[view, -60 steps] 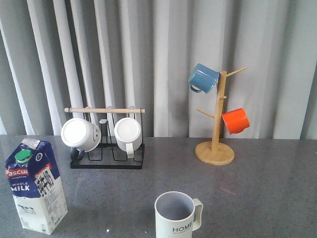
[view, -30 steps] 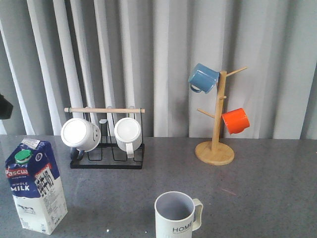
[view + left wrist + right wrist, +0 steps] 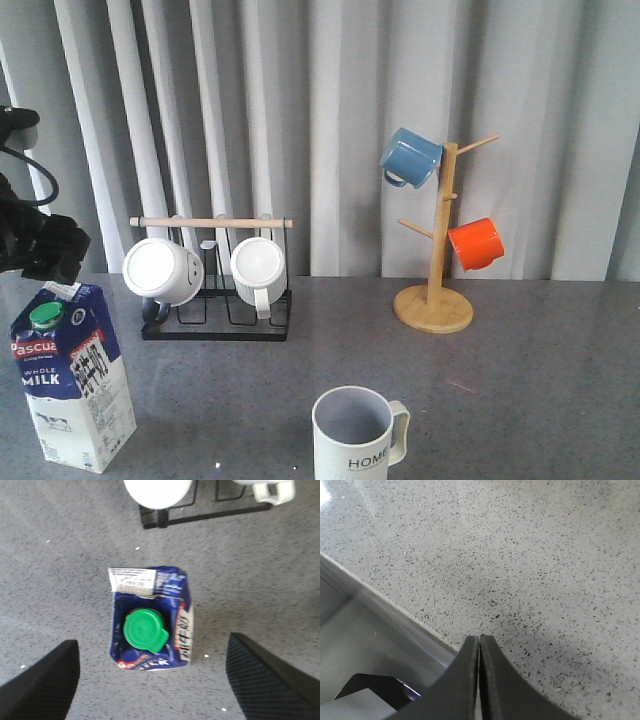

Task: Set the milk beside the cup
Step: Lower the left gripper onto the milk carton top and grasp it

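The milk (image 3: 72, 375) stands upright at the front left of the grey table, green cap on top. The HOME cup (image 3: 355, 432) stands at the front middle, well to the right of the milk, handle to the right. My left gripper (image 3: 45, 252) hangs just above and behind the carton at the left edge of the front view. In the left wrist view the left gripper (image 3: 151, 642) is open wide, its fingers (image 3: 45, 680) apart on either side above the milk (image 3: 172, 587), not touching it. My right gripper (image 3: 479, 638) is shut and empty over the table edge, out of the front view.
A black rack (image 3: 215, 325) with a wooden bar holds two white mugs (image 3: 162, 270) behind the milk. A wooden mug tree (image 3: 437, 250) with a blue mug (image 3: 410, 157) and an orange mug (image 3: 475, 243) stands at the back right. The rack also shows in the left wrist view (image 3: 200, 516).
My left arm has come into the front view from the left edge and now hangs over the milk. The milk and cup have not moved.
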`<state>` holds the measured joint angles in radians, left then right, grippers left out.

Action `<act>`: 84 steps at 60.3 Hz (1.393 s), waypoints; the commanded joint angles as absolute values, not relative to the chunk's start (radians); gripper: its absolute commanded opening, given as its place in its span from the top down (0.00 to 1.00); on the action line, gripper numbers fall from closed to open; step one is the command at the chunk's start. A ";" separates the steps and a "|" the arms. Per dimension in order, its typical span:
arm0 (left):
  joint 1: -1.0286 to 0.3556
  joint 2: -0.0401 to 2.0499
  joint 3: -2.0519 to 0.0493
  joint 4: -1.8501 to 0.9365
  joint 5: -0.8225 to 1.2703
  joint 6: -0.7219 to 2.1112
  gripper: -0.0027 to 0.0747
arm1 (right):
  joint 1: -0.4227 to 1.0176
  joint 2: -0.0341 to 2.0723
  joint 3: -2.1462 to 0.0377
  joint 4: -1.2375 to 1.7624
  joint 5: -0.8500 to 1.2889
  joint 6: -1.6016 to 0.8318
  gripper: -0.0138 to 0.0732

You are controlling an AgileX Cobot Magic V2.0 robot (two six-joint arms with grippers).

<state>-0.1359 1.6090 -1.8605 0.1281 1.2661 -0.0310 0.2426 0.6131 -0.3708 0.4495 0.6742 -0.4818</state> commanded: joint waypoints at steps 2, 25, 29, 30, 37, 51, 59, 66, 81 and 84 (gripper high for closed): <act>-0.141 1.594 -1.892 0.168 1.252 -0.046 0.22 | 0.236 0.614 -0.396 0.468 0.627 -0.479 0.85; -0.078 1.650 -1.887 0.089 1.252 -0.037 0.22 | 0.236 0.614 -0.396 0.468 0.624 -0.479 0.85; -0.071 1.653 -1.887 0.090 1.252 -0.037 0.22 | 0.236 0.614 -0.396 0.468 0.624 -0.479 0.85; -0.071 1.655 -1.887 0.090 1.252 -0.037 0.22 | 0.236 0.614 -0.396 0.468 0.624 -0.479 0.85; -0.071 1.662 -1.887 0.081 1.252 -0.017 0.22 | 0.236 0.614 -0.396 0.468 0.623 -0.479 0.85; -0.071 1.688 -1.887 0.010 1.252 0.008 0.22 | 0.236 0.614 -0.396 0.468 0.623 -0.479 0.85; -0.071 1.700 -1.887 0.010 1.252 0.008 0.22 | 0.236 0.614 -0.396 0.468 0.623 -0.479 0.85; -0.071 1.711 -1.887 0.010 1.252 0.008 0.22 | 0.236 0.614 -0.396 0.468 0.623 -0.479 0.85; -0.071 1.746 -1.875 0.014 1.252 0.014 0.22 | 0.236 0.614 -0.396 0.467 0.623 -0.479 0.85; -0.071 1.751 -1.875 0.017 1.252 0.014 0.22 | 0.236 0.614 -0.396 0.467 0.623 -0.479 0.85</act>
